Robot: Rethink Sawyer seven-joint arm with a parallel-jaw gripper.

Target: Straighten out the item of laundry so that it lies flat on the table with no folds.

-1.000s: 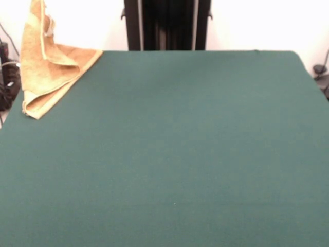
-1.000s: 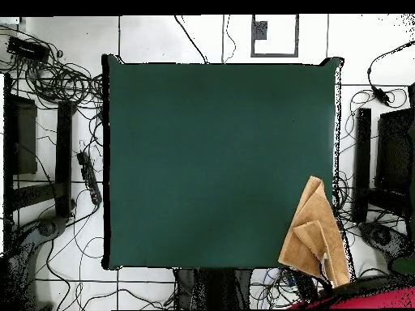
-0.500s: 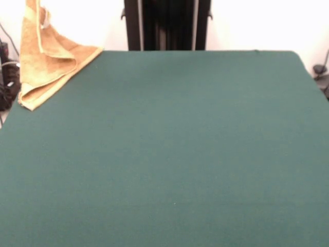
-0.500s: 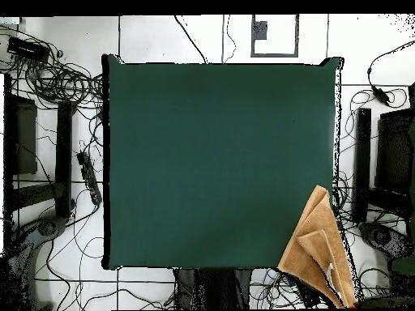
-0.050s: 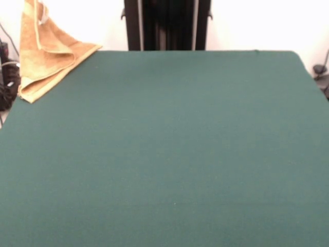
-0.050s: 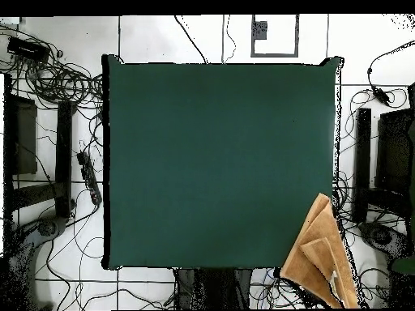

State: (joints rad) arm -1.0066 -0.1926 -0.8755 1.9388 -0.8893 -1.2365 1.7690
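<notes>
The item of laundry (image 5: 46,56) is an orange-tan towel, folded over itself and lifted at the far left corner of the table (image 5: 169,149) in the front view. Its upper end rises out of the picture's top edge, and its lower folds hang over the table's corner and left edge. From overhead the towel (image 6: 318,257) sits at the table's (image 6: 219,162) bottom right corner, mostly past the edge, with a small white label near its lower tip. What holds it up is out of view. No gripper shows in either view.
The robot's black pedestal (image 5: 167,24) stands behind the table's far edge. Cables (image 6: 57,77), black stands (image 6: 361,166) and other gear lie on the tiled floor around the table in the overhead view.
The towel has been drawn further off the table's corner, up and outward; less of it rests on the green cloth. The red arm part seen overhead a second ago is gone.
</notes>
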